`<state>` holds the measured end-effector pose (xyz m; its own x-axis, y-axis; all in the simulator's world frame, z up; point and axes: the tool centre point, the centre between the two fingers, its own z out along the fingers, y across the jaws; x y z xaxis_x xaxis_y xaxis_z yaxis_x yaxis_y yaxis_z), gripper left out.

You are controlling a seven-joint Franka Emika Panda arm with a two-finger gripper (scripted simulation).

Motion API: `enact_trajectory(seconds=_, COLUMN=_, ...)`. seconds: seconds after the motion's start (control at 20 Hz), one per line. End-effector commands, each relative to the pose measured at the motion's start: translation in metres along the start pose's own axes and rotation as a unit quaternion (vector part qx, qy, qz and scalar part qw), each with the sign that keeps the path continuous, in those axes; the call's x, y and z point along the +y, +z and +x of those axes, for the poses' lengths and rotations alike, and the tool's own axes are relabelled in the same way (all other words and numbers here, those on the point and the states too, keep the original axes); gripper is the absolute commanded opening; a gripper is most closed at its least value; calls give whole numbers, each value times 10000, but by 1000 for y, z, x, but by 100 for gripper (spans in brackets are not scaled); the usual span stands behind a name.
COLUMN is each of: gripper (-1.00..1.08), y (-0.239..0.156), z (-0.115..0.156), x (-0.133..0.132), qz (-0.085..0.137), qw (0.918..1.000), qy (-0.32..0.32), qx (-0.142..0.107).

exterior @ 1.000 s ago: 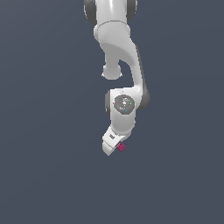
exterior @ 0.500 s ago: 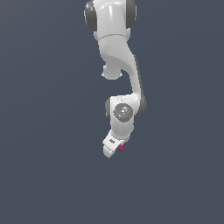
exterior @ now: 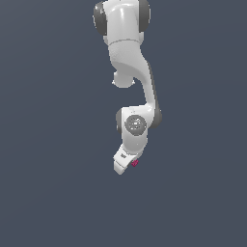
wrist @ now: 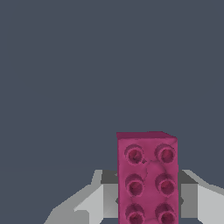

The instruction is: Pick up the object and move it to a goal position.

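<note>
The white arm (exterior: 130, 72) hangs down from the top of the exterior view against a plain dark grey-blue background. At its lower end the claw (exterior: 124, 163) points downward and toward the exterior view's left. The magenta-pink block (exterior: 135, 163) shows as a small spot touching the claw's edge on the exterior view's right, low down near the tip.

In the wrist view the block (wrist: 147, 177) fills the space between the two grey fingers (wrist: 89, 201), standing lengthwise with its studded face toward the camera; six studs in two columns are visible. A finger sits close on each long side of it, so the claw appears narrowed onto the block and gripping it. No supporting surface can be made out beneath it
</note>
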<state>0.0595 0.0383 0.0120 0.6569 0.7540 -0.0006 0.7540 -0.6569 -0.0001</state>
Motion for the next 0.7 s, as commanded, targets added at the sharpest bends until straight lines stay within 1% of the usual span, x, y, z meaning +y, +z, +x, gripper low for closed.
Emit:
enact_trajectory(seconds=0.0, gripper=-100, y=0, z=0, x=0, qz=-1, qw=10000, qy=-2, qx=2)
enact_trajectory(seconds=0.35, gripper=-100, y=-2, z=-3, x=0, qz=-1, qw=10000, qy=-2, qx=2)
enact_trajectory(seconds=0.65, gripper=-100, y=-10, z=-19, x=2, qz=-1, qw=10000, qy=-2, qx=2)
